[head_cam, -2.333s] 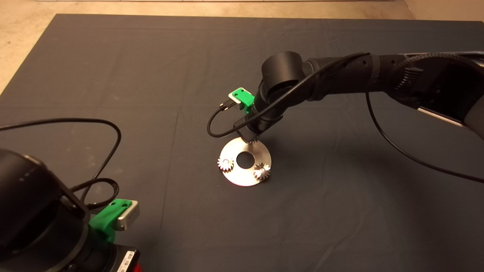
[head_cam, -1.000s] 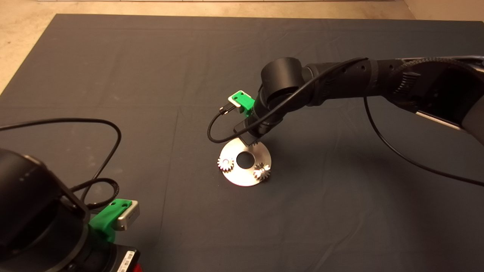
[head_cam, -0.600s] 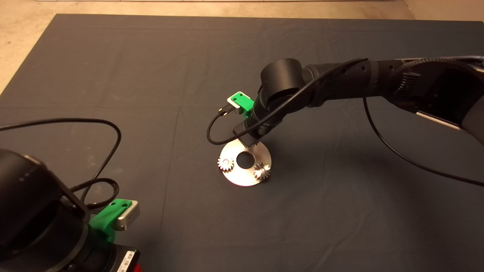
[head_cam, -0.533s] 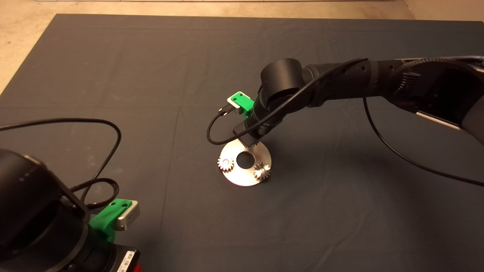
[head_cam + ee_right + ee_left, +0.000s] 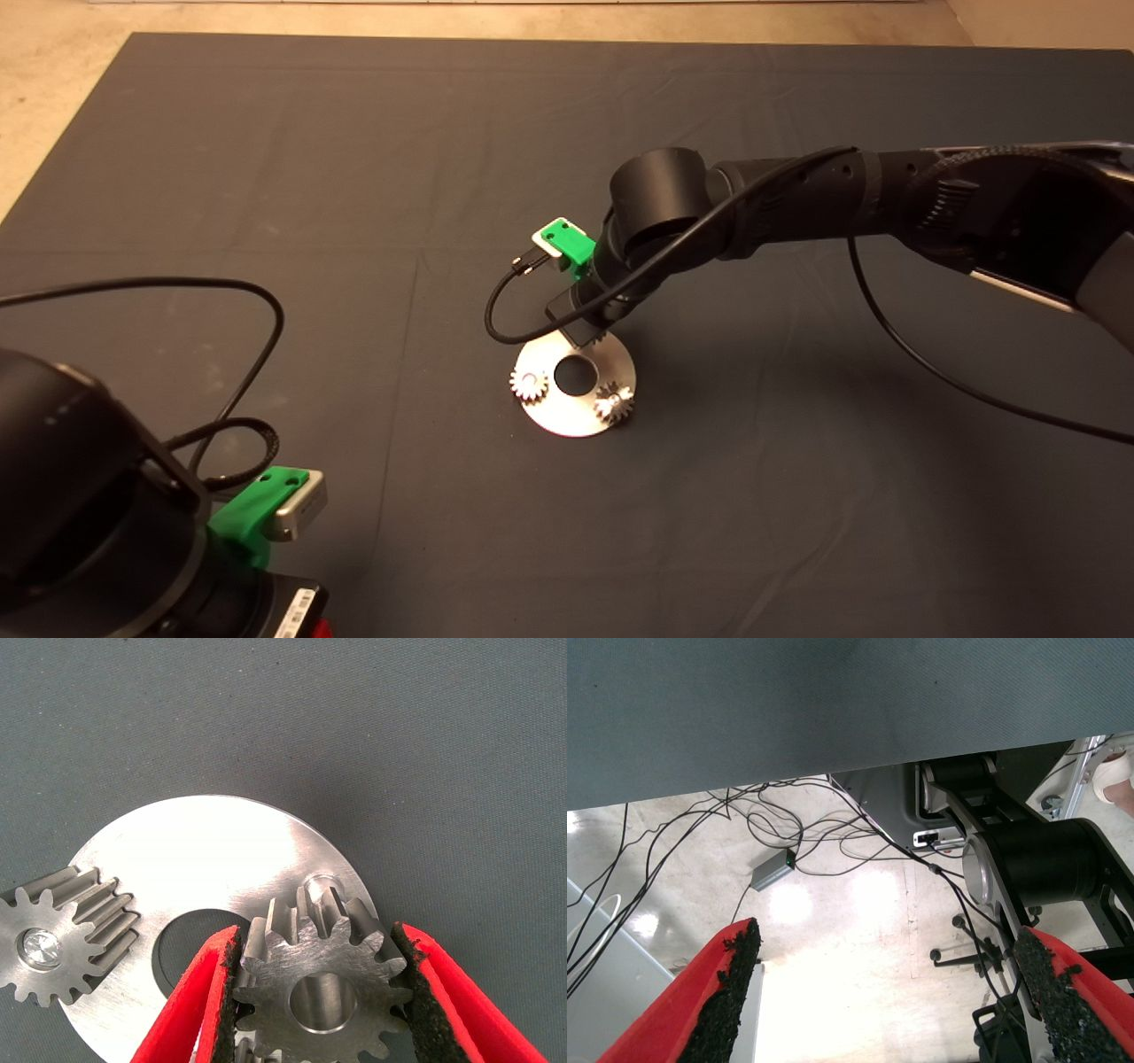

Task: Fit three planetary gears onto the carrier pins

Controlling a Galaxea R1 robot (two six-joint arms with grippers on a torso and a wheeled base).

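Your right gripper (image 5: pixel 319 992) jaws are clamped on the third gear (image 5: pixel 323 992), hovering just short of the bare pin (image 5: pixel 321 881). Two gears (image 5: pixel 528 384) already sit on theirs. Left gripper (image 5: pixel 890 992) is parked wide open.

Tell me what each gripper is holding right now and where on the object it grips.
The right gripper holds a planetary gear by its toothed rim, one pad on each side, over the disc. The left gripper, parked off the mat, holds nothing.

Three gears (image 5: pixel 323 992), one disc (image 5: pixel 580 416), three pins (image 5: pixel 321 881), one mat (image 5: pixel 354 177)
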